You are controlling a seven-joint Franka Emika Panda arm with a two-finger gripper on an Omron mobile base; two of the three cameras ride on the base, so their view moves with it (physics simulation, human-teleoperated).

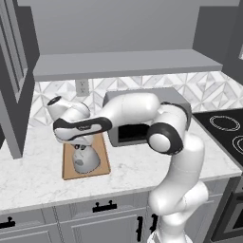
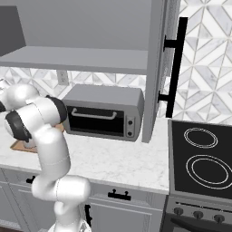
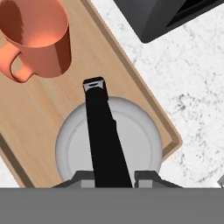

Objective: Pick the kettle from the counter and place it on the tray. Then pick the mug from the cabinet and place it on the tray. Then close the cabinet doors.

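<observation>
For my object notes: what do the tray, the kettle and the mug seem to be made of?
The tray looks like light-brown wood, matte, with a faint grain. The kettle seems silver-grey metal with a smooth, dull sheen; its handle is black, perhaps plastic. The mug is orange and smooth, possibly glazed ceramic, though the rendering leaves this open.

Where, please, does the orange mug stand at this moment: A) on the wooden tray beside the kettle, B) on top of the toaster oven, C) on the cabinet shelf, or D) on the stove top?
A: the hand view shows the orange mug standing upright on the wooden tray, next to the silver kettle, apart from it.
</observation>
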